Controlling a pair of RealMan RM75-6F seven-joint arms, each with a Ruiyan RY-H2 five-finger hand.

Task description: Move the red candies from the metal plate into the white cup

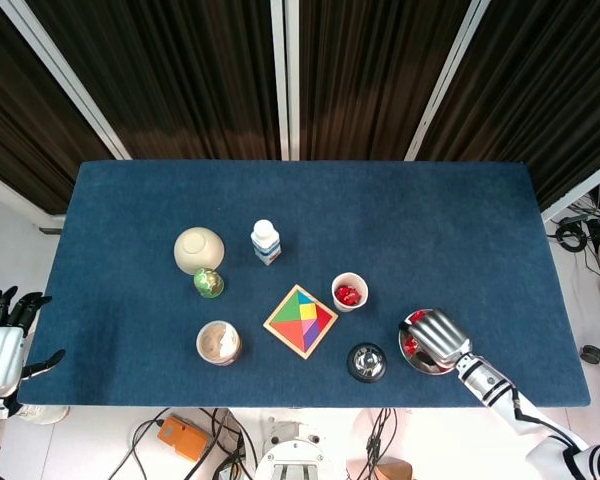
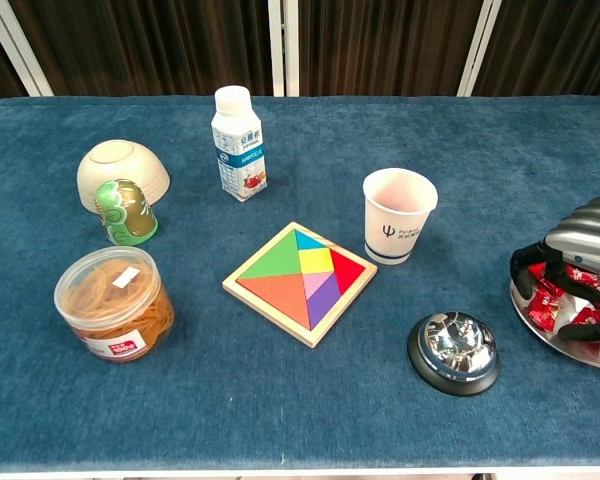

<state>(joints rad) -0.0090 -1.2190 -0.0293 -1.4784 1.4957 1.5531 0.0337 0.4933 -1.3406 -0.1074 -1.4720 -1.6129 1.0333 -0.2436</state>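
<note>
The right robot hand (image 2: 578, 268) hangs over the metal plate (image 2: 536, 325) near the front edge of the table (image 1: 430, 220), right of the middle, its dark fingertips (image 2: 521, 268) curled down among the red candies (image 2: 546, 306). Whether the fingers actually pinch a candy cannot be told from either view. In the chest view at least three wrapped candies show on the plate around and under the fingers, though the hand hides part of it, so an exact count is not possible. The head view shows more red candy inside the one white cup (image 1: 349, 292), which stands upright to the left of the plate, apart from it.

The left robot hand (image 1: 2, 340) is off the table's left edge, fingers spread and holding nothing.

One of each other thing stands on the blue cloth: a silver call bell (image 2: 453, 351) just left of the plate, a colourful tangram puzzle (image 2: 300, 281) in its wooden tray near the middle, a small milk bottle (image 2: 237, 131), an overturned cream bowl (image 2: 122, 172) with a green round toy (image 2: 126, 213) touching its front, and a clear tub of rubber bands (image 2: 113, 304).
</note>
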